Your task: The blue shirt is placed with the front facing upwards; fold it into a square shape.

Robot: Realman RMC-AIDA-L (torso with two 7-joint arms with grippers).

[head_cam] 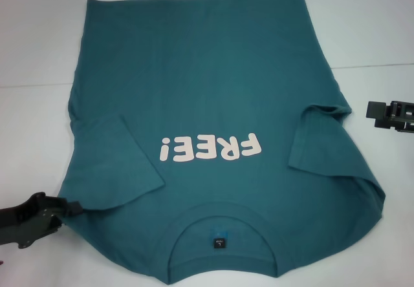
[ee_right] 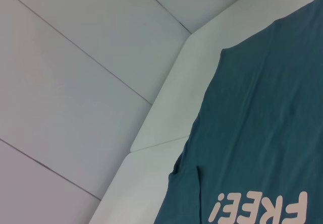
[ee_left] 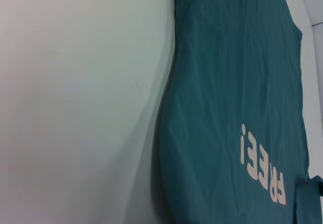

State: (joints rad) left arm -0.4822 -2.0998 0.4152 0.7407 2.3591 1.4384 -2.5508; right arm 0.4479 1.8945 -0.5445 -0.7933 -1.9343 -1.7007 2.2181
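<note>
White tabletop (head_cam: 39, 54) fills everything before us, pale and flat, with a faint seam running across it in the head view.

Our left hand (head_cam: 70, 208) sits low at the near left, its black body reaching in from the edge almost level with the surface, and its tips meet the left shoulder edge of the shirt, right by the folded-in sleeve. Whether the fingers are pinched on the cloth or only touching it, we cannot tell. Our right hand (head_cam: 370, 114) is held out at the right edge, beside the shirt's right side and clear of the cloth, with its black body pointing inward; we cannot tell whether its fingers are apart or together.

Between the two lies the large teal-blue short-sleeved cotton T-shirt (head_cam: 213, 93), spread flat with its front up. Its round collar (head_cam: 221, 214) with a small dark label (head_cam: 220, 242) is nearest to us, and the hem is at the far side. A pale pink "FREE!" print (head_cam: 210, 148) crosses the chest, upside down from our head camera. Both short sleeves are turned in over the body: the left sleeve (head_cam: 123, 164) lies flat and the right sleeve (head_cam: 320, 141) is rumpled.

From the left wrist we see the shirt's (ee_left: 232, 82) long side edge against bare tabletop (ee_left: 75, 108); from the right wrist, its (ee_right: 262, 123) far corner and print.
</note>
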